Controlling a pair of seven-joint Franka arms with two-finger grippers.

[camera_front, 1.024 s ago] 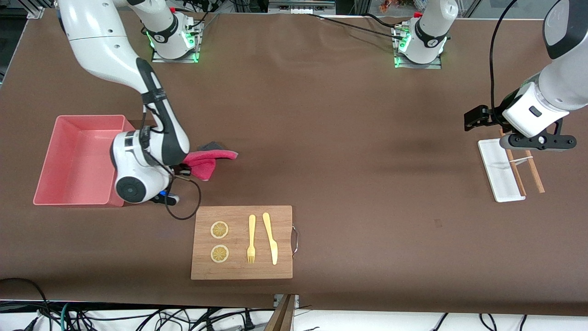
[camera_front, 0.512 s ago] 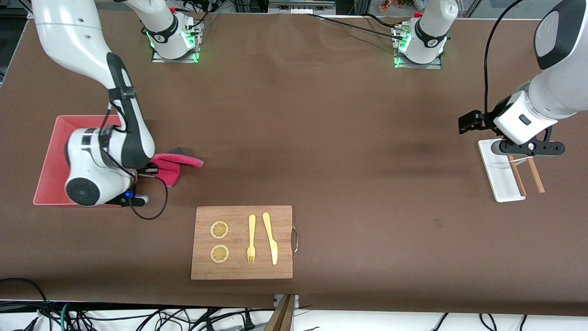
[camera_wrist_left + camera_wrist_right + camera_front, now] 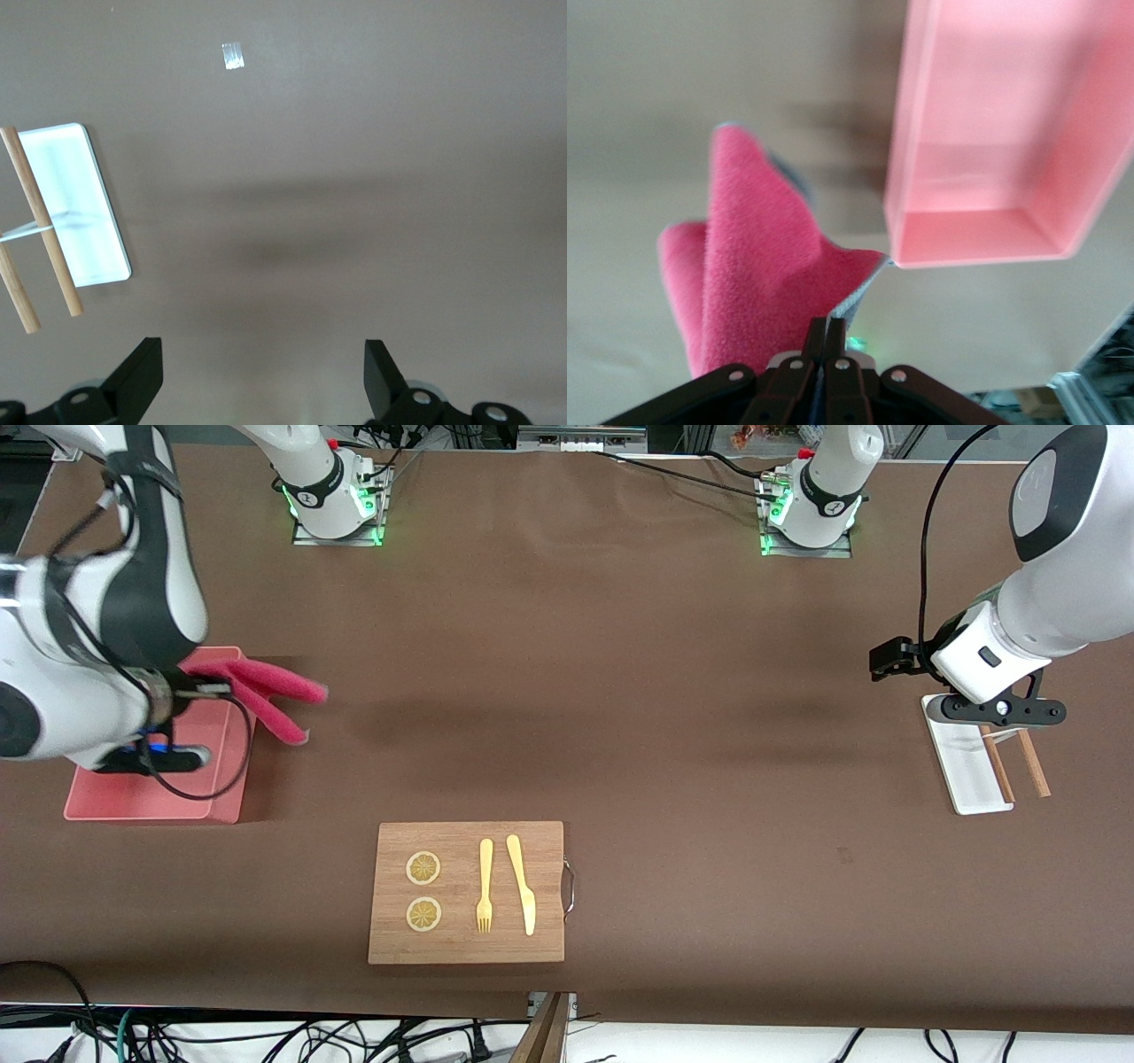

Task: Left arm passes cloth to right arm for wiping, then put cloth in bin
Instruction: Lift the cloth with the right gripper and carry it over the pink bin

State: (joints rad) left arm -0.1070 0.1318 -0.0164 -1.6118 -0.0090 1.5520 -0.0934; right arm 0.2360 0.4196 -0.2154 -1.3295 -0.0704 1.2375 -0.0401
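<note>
The crimson-pink cloth (image 3: 276, 692) hangs in the air, pinched at one corner by my right gripper (image 3: 215, 687), which is shut on it. It dangles over the table just beside the wall of the pink bin (image 3: 106, 802); the right arm hides much of the bin. In the right wrist view the cloth (image 3: 753, 283) droops from the closed gripper (image 3: 826, 343), grey edging showing, with the bin (image 3: 992, 133) close by. My left gripper (image 3: 889, 657) hovers at the left arm's end of the table. The left wrist view shows it (image 3: 263, 381) open with nothing between its fingers.
A wooden board (image 3: 549, 948) lies near the front edge with two lemon slices, a yellow fork (image 3: 485, 886) and a knife (image 3: 522, 884). A small white board (image 3: 961, 766) with wooden legs (image 3: 1032, 766) sits under the left arm.
My right arm has carried the cloth up off the table and toward the bin. The left gripper has drifted slightly toward the table's middle, still open.
</note>
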